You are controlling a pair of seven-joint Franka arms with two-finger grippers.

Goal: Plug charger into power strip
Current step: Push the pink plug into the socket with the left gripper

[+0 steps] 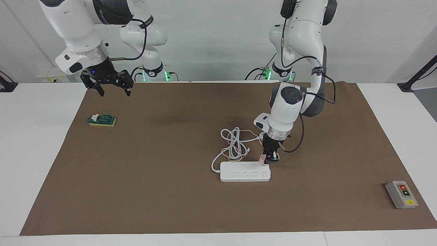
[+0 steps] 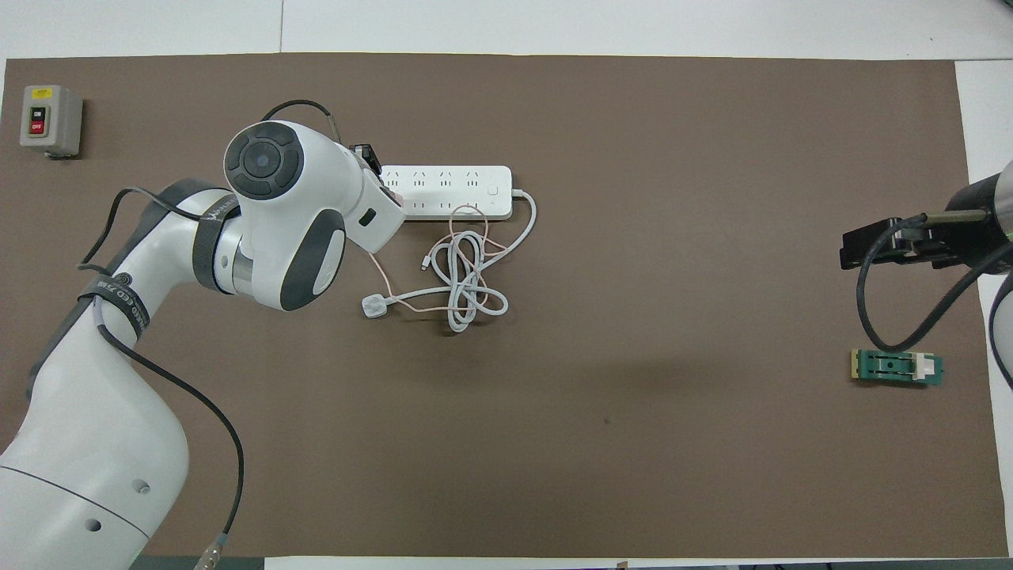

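Surface: white bench [image 1: 41, 136] covered by a brown mat [image 1: 170, 191], white wall at the robots' end.
Power strip: white multi-socket bar [image 1: 245, 172] flat on the mat, about mid-depth, toward the left arm's end; its thick white cord [image 1: 234, 143] lies coiled just nearer to the robots, ending in a white three-pin plug [image 2: 373, 306].
Charger: pale-pink cube [image 1: 262, 160] at the strip's end socket on the left arm's side, in the row nearer to the robots; resting on or just above the strip's top, cannot tell if the prongs are seated. Thin pink cable [image 2: 380, 269] trails from it toward the robots, tangled with the white cord.
Left end effector: [image 1: 269, 159] pointing down over that same end of the strip, clamped on the charger; charger sits at the fingertips, on the side toward the right arm. In the overhead view the wrist hides the grip.
Right end effector: [image 1: 113, 89] waits raised over the mat's edge at the right arm's end, fingers spread apart, nothing in them, well apart from the strip.
Other: green block on a yellow base [image 1: 101, 120] on the mat under the right arm's side; grey switch box with red and black buttons [image 1: 401, 194] at the mat's corner, farthest from the robots at the left arm's end.
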